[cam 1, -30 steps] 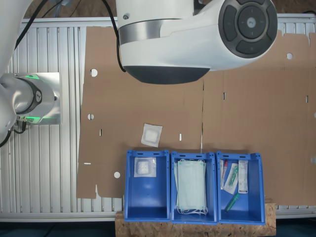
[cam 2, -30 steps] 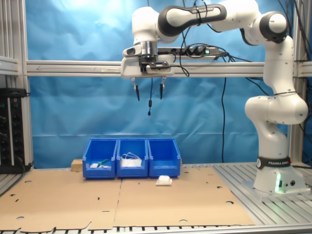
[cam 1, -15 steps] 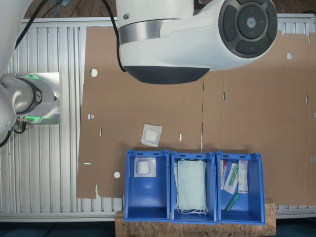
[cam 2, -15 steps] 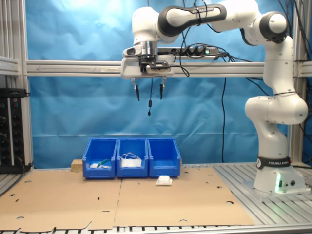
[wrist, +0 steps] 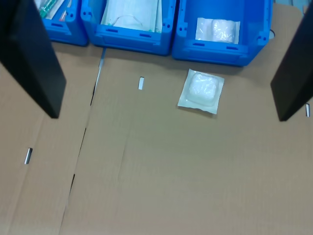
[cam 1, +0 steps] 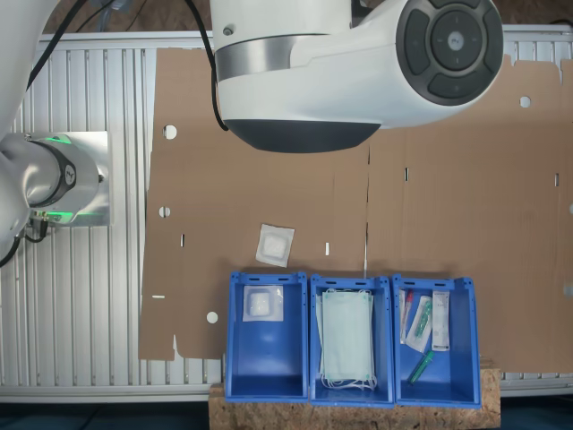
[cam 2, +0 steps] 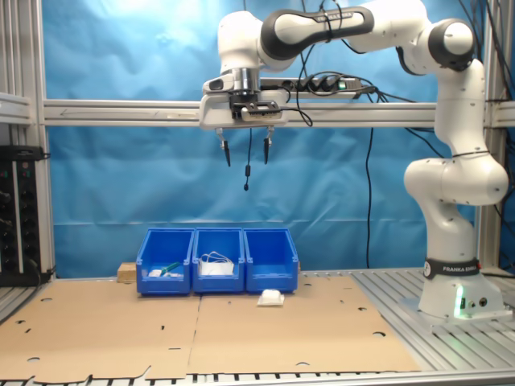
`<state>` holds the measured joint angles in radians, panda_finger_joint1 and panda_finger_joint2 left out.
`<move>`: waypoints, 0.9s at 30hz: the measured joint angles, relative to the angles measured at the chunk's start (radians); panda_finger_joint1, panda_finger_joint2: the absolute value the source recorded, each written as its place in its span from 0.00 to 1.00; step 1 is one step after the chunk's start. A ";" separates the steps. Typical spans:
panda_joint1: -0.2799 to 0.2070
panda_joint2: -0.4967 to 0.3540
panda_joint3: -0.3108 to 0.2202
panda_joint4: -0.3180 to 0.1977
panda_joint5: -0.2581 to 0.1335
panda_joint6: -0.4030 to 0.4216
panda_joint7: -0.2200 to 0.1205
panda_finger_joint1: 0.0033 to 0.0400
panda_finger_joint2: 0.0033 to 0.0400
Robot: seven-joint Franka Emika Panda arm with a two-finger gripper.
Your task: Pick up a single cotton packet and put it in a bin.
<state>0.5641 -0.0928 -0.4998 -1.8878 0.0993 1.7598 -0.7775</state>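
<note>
A small clear cotton packet [cam 1: 275, 245] [cam 2: 270, 298] [wrist: 201, 91] lies flat on the cardboard just in front of the blue bin [cam 1: 266, 358] [cam 2: 271, 261] [wrist: 222, 51] that holds another cotton packet [cam 1: 261, 305] [wrist: 218, 30]. My gripper [cam 2: 246, 149] [wrist: 166, 105] hangs high above the table, open, with nothing between its dark fingers [wrist: 34, 58]. In the first exterior view the arm's white body covers the upper middle and hides the gripper.
Two more blue bins stand in the same row: one with pale green masks [cam 1: 347, 339] [wrist: 131, 12] and one with long narrow packets [cam 1: 428, 327] [cam 2: 166, 267]. Brown cardboard [cam 1: 448, 206] covers the table. The arm's base [cam 2: 455, 297] stands at the second exterior view's right.
</note>
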 joint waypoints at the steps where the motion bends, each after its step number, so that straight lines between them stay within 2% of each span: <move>1: 0.000 0.000 0.000 0.000 0.000 0.000 0.000 1.00 1.00; 18: -0.003 0.009 -0.019 -0.013 -0.001 0.001 -0.007 1.00 1.00; 23: -0.007 0.015 -0.035 -0.026 -0.038 0.012 -0.019 1.00 1.00; 27: -0.008 0.015 -0.040 -0.051 -0.085 0.036 -0.023 1.00 1.00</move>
<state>0.5564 -0.0783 -0.5398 -1.9388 0.0141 1.7961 -0.8008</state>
